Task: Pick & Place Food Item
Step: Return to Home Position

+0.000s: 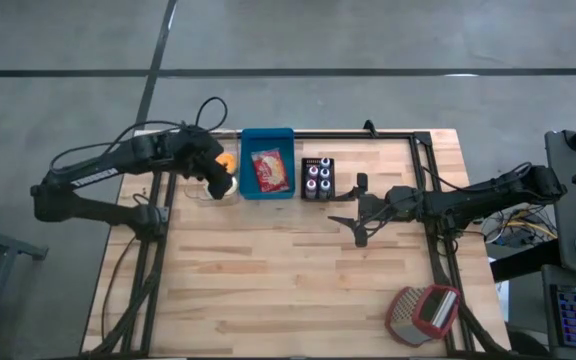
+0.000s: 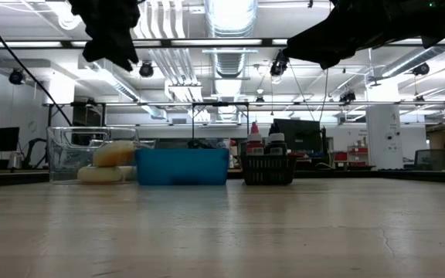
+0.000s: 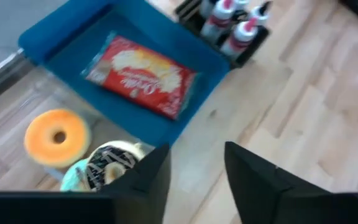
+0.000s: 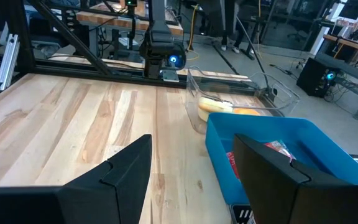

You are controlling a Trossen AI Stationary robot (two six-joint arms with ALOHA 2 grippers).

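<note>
A red snack packet (image 3: 143, 76) lies flat on the floor of the blue bin (image 1: 267, 140) at the table's far side. To the bin's left stands a clear container (image 1: 200, 192) with an orange donut (image 3: 57, 135) and a frosted donut (image 3: 102, 170) inside. My left gripper (image 3: 196, 180) hovers open above the container's corner nearest the bin, nothing between its fingers. My right gripper (image 1: 356, 216) hangs open over the table's middle right, pointing toward the bin, also shown in the right wrist view (image 4: 191, 171).
A black caddy (image 1: 318, 179) of small bottles stands just right of the bin. A red and grey object (image 1: 423, 312) lies at the near right corner. Bare wood spreads across the table's near half (image 1: 268, 290).
</note>
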